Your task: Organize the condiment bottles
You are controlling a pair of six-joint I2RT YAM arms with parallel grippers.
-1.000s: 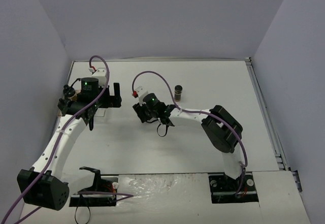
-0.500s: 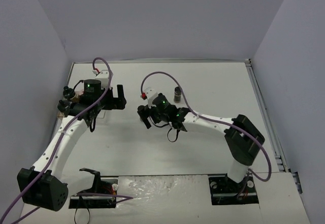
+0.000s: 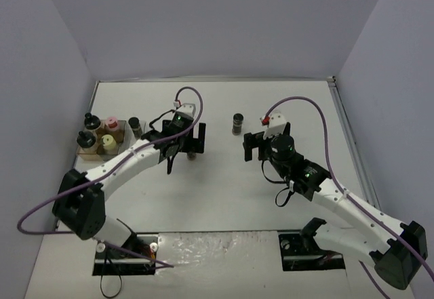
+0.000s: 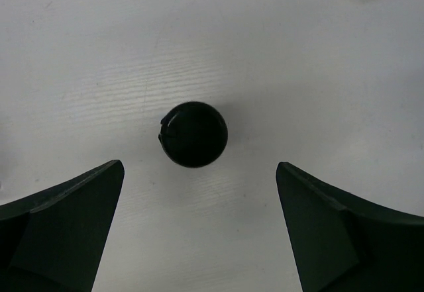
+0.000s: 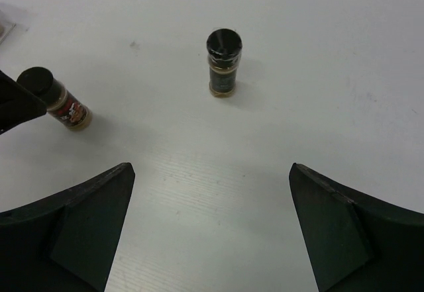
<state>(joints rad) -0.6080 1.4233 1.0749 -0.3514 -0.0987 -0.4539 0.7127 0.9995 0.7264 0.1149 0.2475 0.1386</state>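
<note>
One black-capped condiment bottle (image 4: 193,134) stands at the table's middle, seen cap-on from above. My left gripper (image 4: 199,166) hangs over it, open, its jaws wide on either side and clear of the cap. In the right wrist view this same bottle (image 5: 59,103) shows tan contents and a red label. A second black-capped bottle (image 3: 237,122) stands alone further back, also in the right wrist view (image 5: 223,60). My right gripper (image 3: 255,145) is open and empty, to the right of both bottles (image 5: 211,167). Several more bottles, among them a pink-capped one (image 3: 108,123) and a pale-yellow-capped one (image 3: 108,142), stand at the left.
The clear tray (image 3: 93,152) holding the left group sits near the left wall. Another dark bottle (image 3: 134,124) stands inside it, at its right end. Purple cables loop over both arms. Walls close the table at the back and both sides.
My right gripper opened, let go of the middle bottle and drew back to the right. My left arm swung from the tray to above that bottle.
</note>
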